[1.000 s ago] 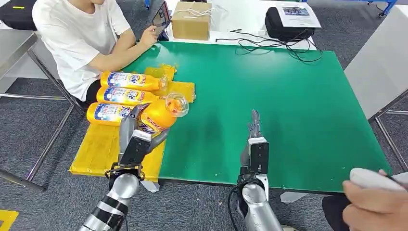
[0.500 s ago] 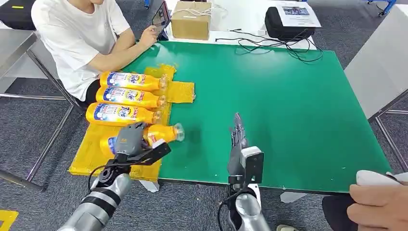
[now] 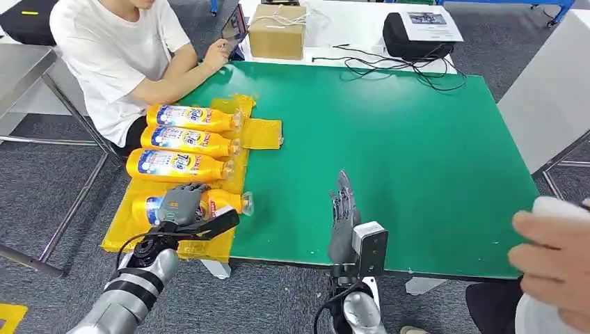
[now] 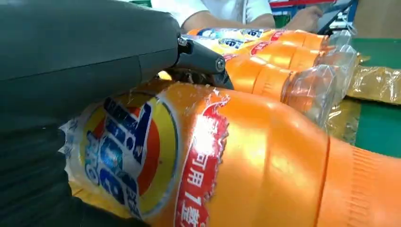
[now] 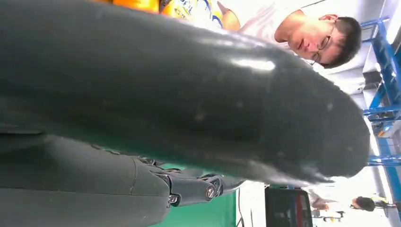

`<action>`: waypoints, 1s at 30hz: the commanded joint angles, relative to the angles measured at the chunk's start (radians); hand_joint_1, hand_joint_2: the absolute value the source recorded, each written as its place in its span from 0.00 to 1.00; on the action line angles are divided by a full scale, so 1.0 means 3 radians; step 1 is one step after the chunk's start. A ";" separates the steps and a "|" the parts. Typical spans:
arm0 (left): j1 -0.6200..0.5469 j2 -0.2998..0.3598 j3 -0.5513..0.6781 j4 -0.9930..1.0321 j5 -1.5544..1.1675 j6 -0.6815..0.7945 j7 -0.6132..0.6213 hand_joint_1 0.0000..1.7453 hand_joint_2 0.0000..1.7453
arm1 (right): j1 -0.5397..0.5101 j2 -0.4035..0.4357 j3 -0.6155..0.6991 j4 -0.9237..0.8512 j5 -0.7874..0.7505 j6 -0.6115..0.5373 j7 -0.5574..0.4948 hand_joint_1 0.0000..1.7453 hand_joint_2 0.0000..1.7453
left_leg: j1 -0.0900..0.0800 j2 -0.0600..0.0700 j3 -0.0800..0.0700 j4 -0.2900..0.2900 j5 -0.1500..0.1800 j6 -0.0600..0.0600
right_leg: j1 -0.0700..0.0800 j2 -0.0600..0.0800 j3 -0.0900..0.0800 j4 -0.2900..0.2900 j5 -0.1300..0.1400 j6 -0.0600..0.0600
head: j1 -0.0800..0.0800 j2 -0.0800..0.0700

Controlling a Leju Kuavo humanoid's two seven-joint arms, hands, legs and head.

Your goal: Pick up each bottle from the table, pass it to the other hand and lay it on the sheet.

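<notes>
At the far left a person in a white shirt [image 3: 118,56] sat at the table's ten o'clock corner, holding a phone [image 3: 233,26]. Below that, a yellow sheet [image 3: 132,226] lay along the left edge of the green table [image 3: 389,125], with three orange bottles [image 3: 182,142] lying on their sides in a row on it, caps pointing toward three o'clock. Just at six o'clock of that row, a fourth bottle [image 3: 209,204] lay on its side on the sheet, its clear cap end just over the sheet's edge on the green surface. The left hand [image 3: 182,203] rested over this bottle's labelled middle, fingers opening to let go of it; the left wrist view showed the orange body and blue-and-red label [image 4: 127,156] close against the grey cover, with the other bottles just beyond. Toward the middle, near the table's six o'clock edge, the right hand [image 3: 341,212] stood upright with its fingers straight and held nothing, well apart from the bottles. At twelve o'clock, past the green surface, sat a cardboard box [image 3: 277,29], loose black cables [image 3: 389,62] and a black bag [image 3: 417,31] with a paper on top. At the far right, around four o'clock, another person's hand [image 3: 553,254] held something white.
</notes>
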 commanded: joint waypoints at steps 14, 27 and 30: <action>-0.0003 -0.0169 0.0023 -0.0165 0.0731 -0.0083 -0.0423 0.00 1.00 | -0.0085 -0.0054 0.0026 0.0239 -0.0007 0.0096 0.0003 0.00 0.00 | 0.0002 -0.0005 0.0008 -0.0002 0.0000 -0.0003 | 0.0001 0.0001 0.0010 -0.0003 -0.0002 -0.0002 | 0.0001 0.0000; 0.0457 -0.0369 -0.0694 -0.2306 0.2498 0.0588 -0.1271 0.00 1.00 | -0.0227 -0.0040 0.0260 0.0675 -0.0070 -0.0028 -0.0152 0.00 0.00 | 0.0005 -0.0007 -0.0008 0.0005 -0.0007 -0.0003 | 0.0004 0.0004 -0.0002 0.0000 -0.0004 -0.0004 | 0.0003 0.0000; 0.0458 -0.0358 -0.0646 -0.2130 0.2512 0.0610 -0.1305 0.00 1.00 | -0.0238 -0.0057 0.0239 0.0654 -0.0073 -0.0030 -0.0149 0.00 0.00 | 0.0004 -0.0007 0.0001 0.0002 -0.0008 -0.0006 | 0.0003 0.0007 0.0005 0.0000 -0.0005 -0.0006 | 0.0001 0.0000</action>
